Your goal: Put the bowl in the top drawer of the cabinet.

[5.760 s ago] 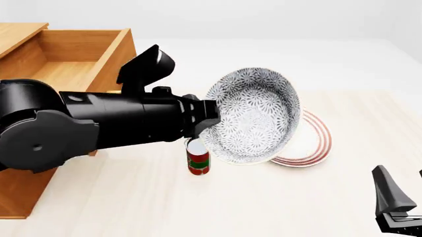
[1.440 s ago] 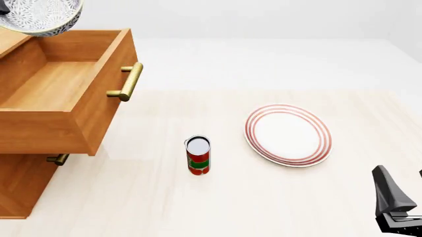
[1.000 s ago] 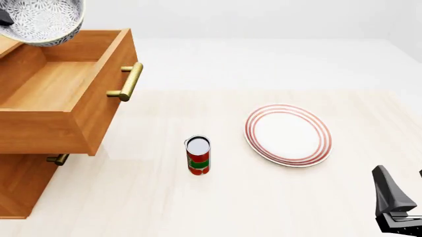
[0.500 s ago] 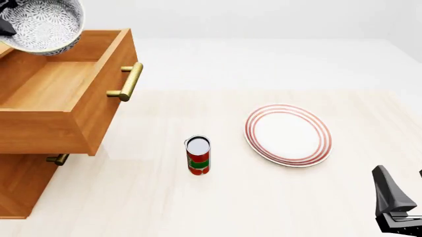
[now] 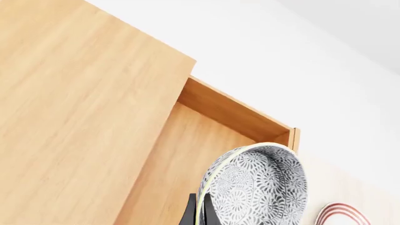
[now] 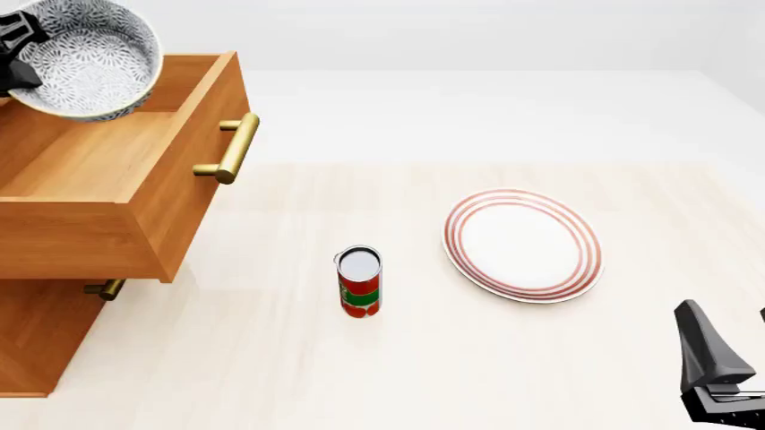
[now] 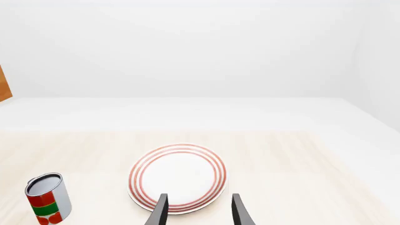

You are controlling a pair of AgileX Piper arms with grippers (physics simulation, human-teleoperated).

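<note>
Black and idle, my right gripper sits nearest me at the table's near right edge, fingers spread apart with nothing between them. Past it are the flat white plate with red rings and the little red and green tin can, both well apart from the action.

Over on the left is the big orange-brown wooden cabinet, its top drawer pulled out with the brass bar handle facing the open table. The deep round white ceramic bowl with the dark blue-grey floral pattern hangs tilted above the drawer's far end, not yet down inside. My left gripper is pinched on the bowl's rim, one finger inside the wall and one outside.

Handling-wise, I'd call the bowl stiff, glazed and fairly heavy for a rim pinch like this, so it probably wants to swing or slip. It could chip if it drops onto the wood, so I'd lower it close to the drawer floor before letting go.

Hard to see: the front view cuts the left gripper at the frame edge, and the wrist view shows only the fingertips. I also can't tell how much gap there is between the bowl and the drawer's back wall.
</note>
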